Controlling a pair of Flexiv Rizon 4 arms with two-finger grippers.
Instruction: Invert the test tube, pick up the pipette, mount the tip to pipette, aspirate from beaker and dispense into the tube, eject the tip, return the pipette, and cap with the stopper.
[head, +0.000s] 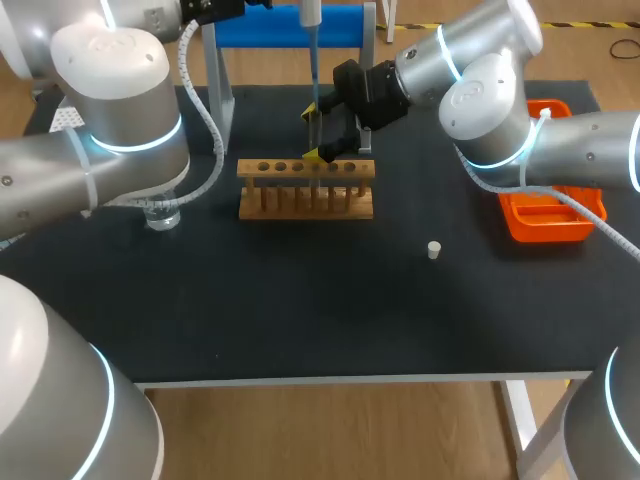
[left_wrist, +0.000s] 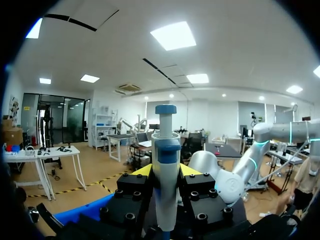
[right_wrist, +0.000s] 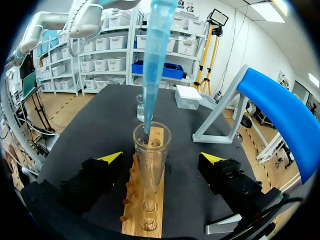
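rack: bare light wood, matt, smooth | test tube: clear, glass-like, glossy | pipette: white and blue plastic, smooth, slight sheen | pipette tip: translucent pale-blue plastic | table: black, matt | tray: orange plastic, glossy | stopper: white, matt

No text, number or label can be read on anything on the table. Any print on the tube, the pipette, the rack or the right-hand tray is too small to tell.
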